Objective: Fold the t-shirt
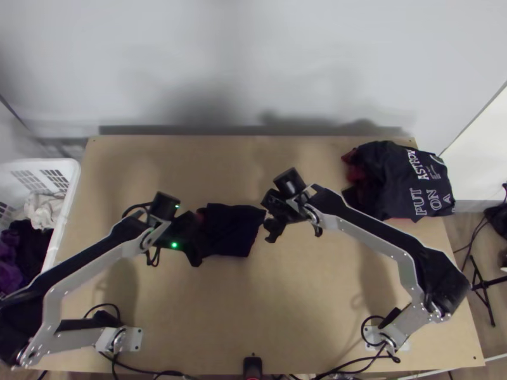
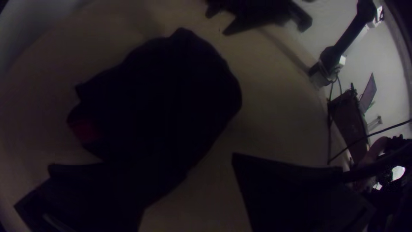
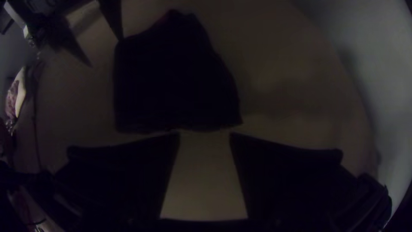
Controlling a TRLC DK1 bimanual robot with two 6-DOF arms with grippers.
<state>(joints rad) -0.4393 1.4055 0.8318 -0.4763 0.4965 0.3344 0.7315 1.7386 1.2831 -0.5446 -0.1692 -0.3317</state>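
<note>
Left gripper [image 1: 198, 240]: wide apart, empty | t-shirt [image 1: 233, 231]: between the 2 | right gripper [image 1: 295, 234]: wide apart, empty

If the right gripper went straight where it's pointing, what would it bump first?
Probably the dark shirt, just ahead of the right gripper. Its height is hard to judge, so it might touch the table first.

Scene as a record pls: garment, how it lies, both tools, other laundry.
garment: dark cloth, likely the t-shirt, mid-table
lie: compact, folded-looking bundle; layer count unclear
accent: red patch at one side
left_tool: left tool, open, at garment's left end
right_tool: right tool, open, by garment's right edge; contact unclear
pile: dark printed cloth with red cloth, table's far right
basket: white basket, left of table, holding laundry
</note>
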